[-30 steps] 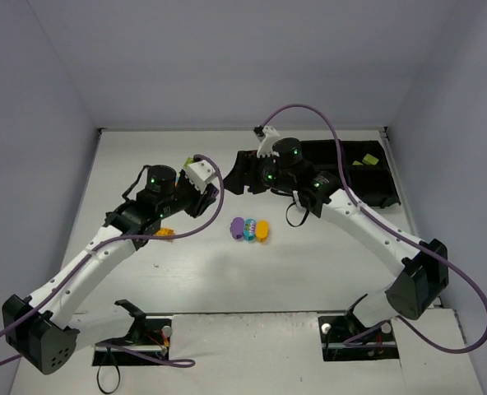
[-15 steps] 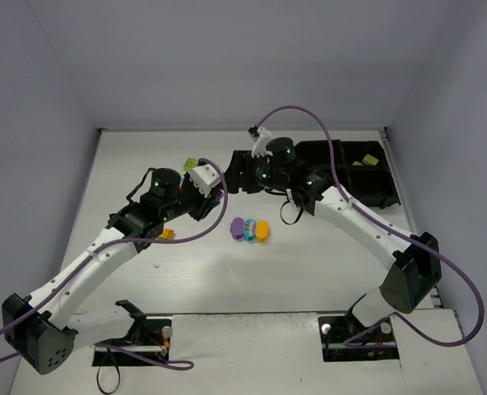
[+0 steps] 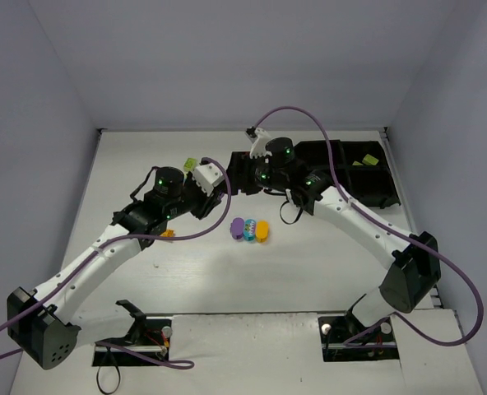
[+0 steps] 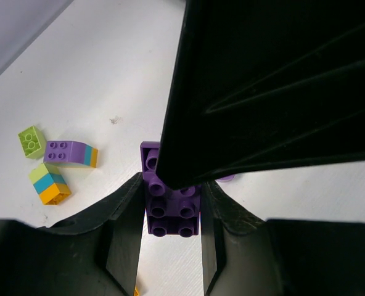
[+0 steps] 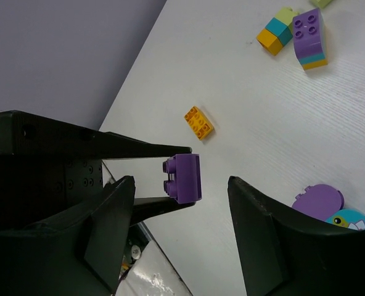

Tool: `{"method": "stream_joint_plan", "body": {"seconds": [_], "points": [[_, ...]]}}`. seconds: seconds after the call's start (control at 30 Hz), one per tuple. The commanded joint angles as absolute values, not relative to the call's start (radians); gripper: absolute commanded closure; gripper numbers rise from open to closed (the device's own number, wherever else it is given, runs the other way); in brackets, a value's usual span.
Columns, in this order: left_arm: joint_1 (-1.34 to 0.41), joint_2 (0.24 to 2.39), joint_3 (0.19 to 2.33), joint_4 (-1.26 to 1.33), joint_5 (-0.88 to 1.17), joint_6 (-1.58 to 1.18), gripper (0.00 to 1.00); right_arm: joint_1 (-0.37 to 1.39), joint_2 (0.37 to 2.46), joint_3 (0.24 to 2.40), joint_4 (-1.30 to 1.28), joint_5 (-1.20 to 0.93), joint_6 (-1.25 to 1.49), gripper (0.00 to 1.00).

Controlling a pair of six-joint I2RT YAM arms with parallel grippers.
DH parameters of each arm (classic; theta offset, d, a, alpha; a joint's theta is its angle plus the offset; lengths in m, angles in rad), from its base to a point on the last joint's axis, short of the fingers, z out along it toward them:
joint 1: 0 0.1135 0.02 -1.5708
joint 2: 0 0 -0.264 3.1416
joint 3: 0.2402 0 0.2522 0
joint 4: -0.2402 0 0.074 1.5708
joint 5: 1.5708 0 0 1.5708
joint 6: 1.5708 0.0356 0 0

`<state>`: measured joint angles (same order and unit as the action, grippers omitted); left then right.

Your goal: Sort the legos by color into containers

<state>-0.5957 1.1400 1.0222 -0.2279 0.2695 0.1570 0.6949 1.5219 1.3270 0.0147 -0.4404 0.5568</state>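
From above, my left gripper and right gripper sit nose to nose over the table. The black tray lies to the right of the right one. A purple oval, cyan oval and orange oval form a touching row just near of both.

At my left wrist, my left jaws are closed on the long sides of a purple brick, studs facing the camera. A black mass hides its far end. A lime brick lies off to the left.

At my right wrist, my right jaws gape wide, holding nothing. The purple brick, pinched in the left fingers, shows in the gap; I cannot tell whether it is truly between them. An orange brick lies beyond.
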Motion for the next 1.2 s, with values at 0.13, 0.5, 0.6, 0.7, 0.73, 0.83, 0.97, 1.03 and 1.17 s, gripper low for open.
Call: {"method": "stream_joint_plan", "body": {"seconds": [0.13, 0.5, 0.6, 0.7, 0.73, 0.83, 0.97, 1.03, 1.17], "points": [[-0.6, 1.112, 1.055, -0.143, 0.31, 0.178, 0.87, 0.71, 1.56, 1.336, 0.101, -0.503, 0.542, 0.45], [-0.6, 1.104, 1.035, -0.153, 0.282, 0.163, 0.69, 0.704, 1.572, 1.335, 0.106, -0.473, 0.511, 1.0], [-0.598, 1.108, 1.022, -0.141, 0.22, 0.124, 0.46, 0.674, 1.563, 1.327, 0.101, -0.436, 0.491, 1.0], [-0.598, 1.104, 1.012, -0.14, 0.121, 0.048, 0.3, 0.611, 1.542, 1.312, 0.092, -0.349, 0.456, 1.0], [-0.598, 1.1, 1.011, -0.143, 0.083, 0.013, 0.27, 0.566, 1.537, 1.31, 0.086, -0.321, 0.442, 1.0], [-0.597, 1.085, 1.009, -0.182, 0.01, -0.108, 0.23, 0.47, 1.534, 1.315, 0.074, -0.194, 0.364, 1.0], [-0.595, 1.057, 0.993, -0.292, -0.112, -0.254, 0.23, 0.365, 1.587, 1.345, 0.072, 0.0, 0.298, 1.0], [-0.592, 1.039, 0.982, -0.345, -0.152, -0.335, 0.23, 0.324, 1.626, 1.38, 0.075, 0.104, 0.281, 1.0], [-0.578, 0.996, 0.947, -0.477, -0.233, -0.439, 0.23, 0.22, 1.771, 1.459, 0.081, 0.163, 0.255, 1.0]]}}
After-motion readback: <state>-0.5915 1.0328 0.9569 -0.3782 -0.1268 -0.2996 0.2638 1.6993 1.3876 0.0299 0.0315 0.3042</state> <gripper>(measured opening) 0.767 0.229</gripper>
